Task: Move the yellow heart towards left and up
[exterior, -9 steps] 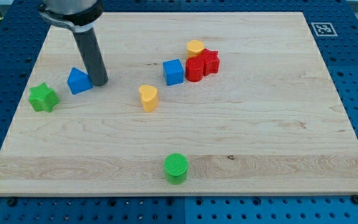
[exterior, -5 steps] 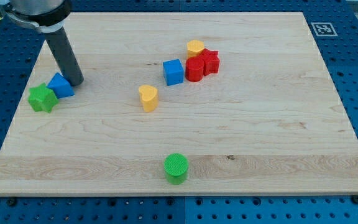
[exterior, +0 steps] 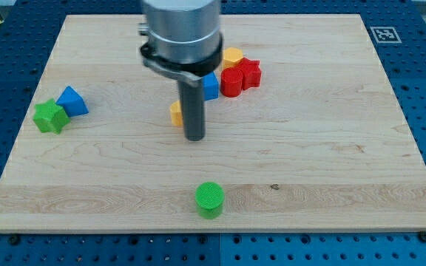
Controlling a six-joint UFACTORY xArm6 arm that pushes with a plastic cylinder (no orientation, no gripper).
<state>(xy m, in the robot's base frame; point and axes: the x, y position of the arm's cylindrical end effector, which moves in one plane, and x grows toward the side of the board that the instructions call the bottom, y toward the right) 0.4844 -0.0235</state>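
The yellow heart (exterior: 176,113) lies near the board's middle, mostly hidden behind my rod; only its left edge shows. My tip (exterior: 194,137) rests on the board just to the right of and below the heart, touching or nearly touching it. A second yellow block (exterior: 233,55) sits at the view's top, beside the red blocks.
A blue cube (exterior: 210,86) shows partly behind the rod. Two red blocks (exterior: 240,77) stand to its right. A blue triangular block (exterior: 71,100) touches a green star (exterior: 51,116) at the view's left. A green cylinder (exterior: 210,199) stands near the bottom edge.
My rod has left the blue triangular block at the view's left and swung right to the yellow heart. The blue block now rests against the green star.
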